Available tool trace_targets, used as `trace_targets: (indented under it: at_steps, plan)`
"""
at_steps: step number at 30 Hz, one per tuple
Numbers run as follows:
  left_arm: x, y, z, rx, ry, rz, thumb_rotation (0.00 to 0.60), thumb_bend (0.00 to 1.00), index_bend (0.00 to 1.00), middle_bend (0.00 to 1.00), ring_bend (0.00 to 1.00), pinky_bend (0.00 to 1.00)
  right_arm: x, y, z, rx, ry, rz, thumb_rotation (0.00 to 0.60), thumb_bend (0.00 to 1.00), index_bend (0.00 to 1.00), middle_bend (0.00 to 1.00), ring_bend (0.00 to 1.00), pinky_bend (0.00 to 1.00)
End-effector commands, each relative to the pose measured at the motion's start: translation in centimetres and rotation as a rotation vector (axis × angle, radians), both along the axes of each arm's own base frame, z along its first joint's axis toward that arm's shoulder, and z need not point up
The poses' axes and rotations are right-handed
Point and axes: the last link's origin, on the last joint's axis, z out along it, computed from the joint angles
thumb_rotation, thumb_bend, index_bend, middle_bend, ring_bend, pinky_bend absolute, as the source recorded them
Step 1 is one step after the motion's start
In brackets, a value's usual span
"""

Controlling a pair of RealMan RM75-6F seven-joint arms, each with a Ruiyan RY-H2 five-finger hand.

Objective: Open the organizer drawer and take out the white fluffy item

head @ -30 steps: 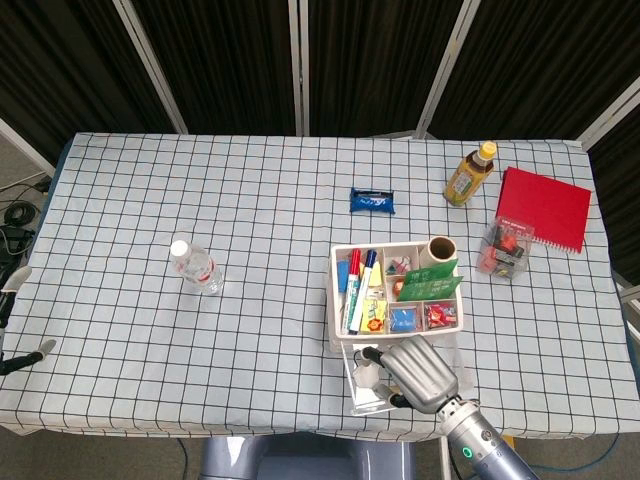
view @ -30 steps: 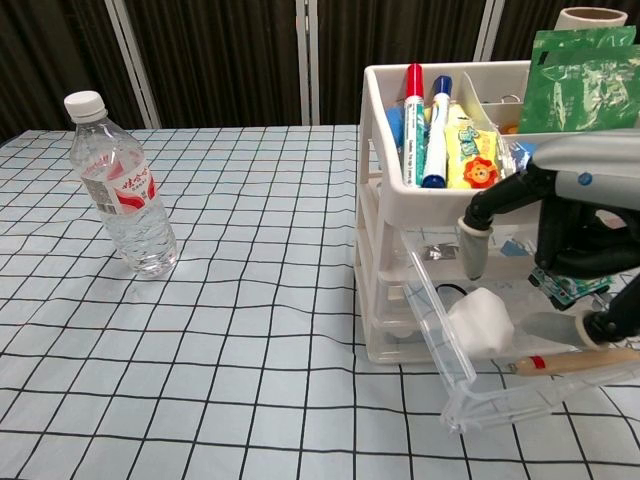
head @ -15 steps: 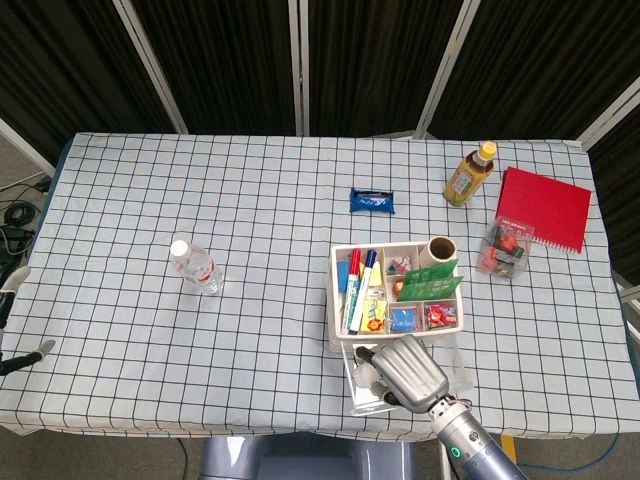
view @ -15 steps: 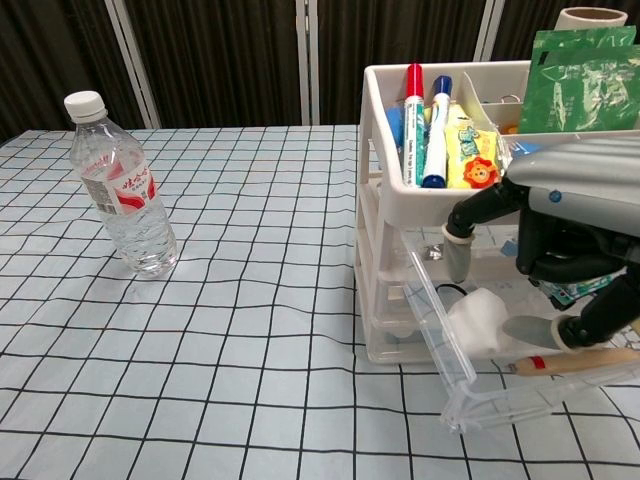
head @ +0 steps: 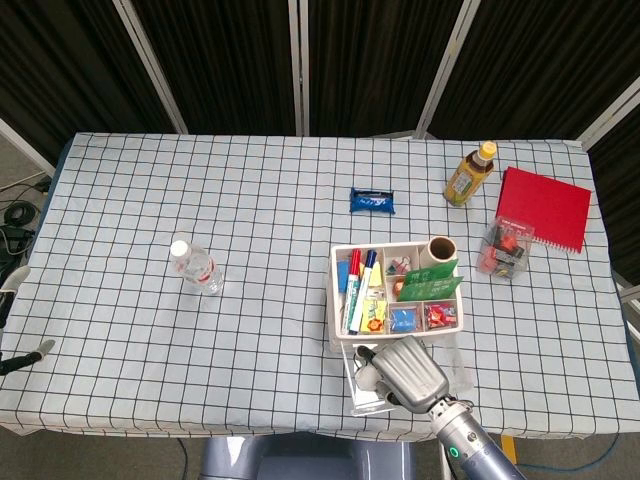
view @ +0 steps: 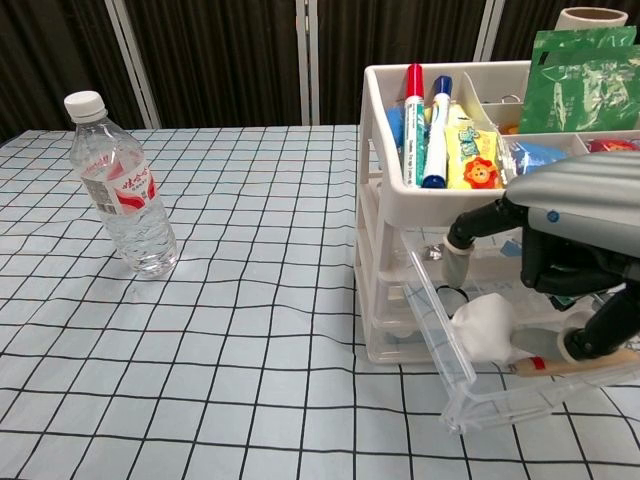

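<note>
From the head view, the organizer [head: 397,290] stands near the front edge of the bench [head: 250,300], right of centre, with its clear drawer [head: 372,392] pulled out toward the robot. The right hand [head: 407,372] lies over the open drawer and hides most of it; only a bit of the white fluffy item [head: 368,377] shows just to the left of the hand. Only the fingertips of the left hand are seen in this view, at the left edge. Further back sit a blue packet [head: 372,201], a yellow drink bottle [head: 468,174], a red notebook [head: 543,207] and, well to the left, a water bottle [head: 196,267]; no writing on any of them can be read from here.

From the chest view, the drawer [view: 480,370] juts forward and tilts down a little, and the white fluffy item [view: 482,325] rests inside it against the left wall. The right hand [view: 560,255] is reached into the drawer with its fingers [view: 459,262] apart: one tip hangs above and slightly behind the item, another [view: 585,342] sits low to its right, so the item lies between them, toward the lower left of the palm. Whether either tip touches it is hard to say, but nothing looks clamped yet. The item is roundish, with no clear long axis. The water bottle [view: 122,187] carries a red and white label whose print is too small to read.
</note>
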Motion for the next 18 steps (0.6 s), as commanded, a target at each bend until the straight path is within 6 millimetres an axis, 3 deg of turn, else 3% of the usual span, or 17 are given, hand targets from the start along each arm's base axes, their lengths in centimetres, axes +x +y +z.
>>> trace_targets:
  at_steps: [1,7,12,18]
  plan:
    - [0.00,-0.01,0.03,0.002,-0.001,0.000,0.600,0.12,0.00,0.00,0.00,0.00,0.28,-0.03,-0.02,0.012,0.014,-0.003,0.600,0.21,0.38,1.00,1.00,0.83]
    - [-0.02,0.03,0.06,0.001,-0.002,0.000,0.600,0.12,0.00,0.00,0.00,0.00,0.67,-0.05,-0.20,0.017,0.028,-0.002,0.600,0.21,0.39,1.00,1.00,0.83]
    - [-0.05,-0.01,0.14,0.003,-0.005,0.000,0.600,0.12,0.00,0.00,0.00,0.00,0.66,-0.04,-0.52,0.014,0.025,-0.003,0.600,0.22,0.54,1.00,1.00,0.83]
    - [-0.09,-0.01,0.18,0.003,-0.009,0.001,0.600,0.12,0.00,0.00,0.00,0.00,0.51,0.03,-0.69,0.015,0.026,-0.007,0.600,0.22,0.60,1.00,1.00,0.83]
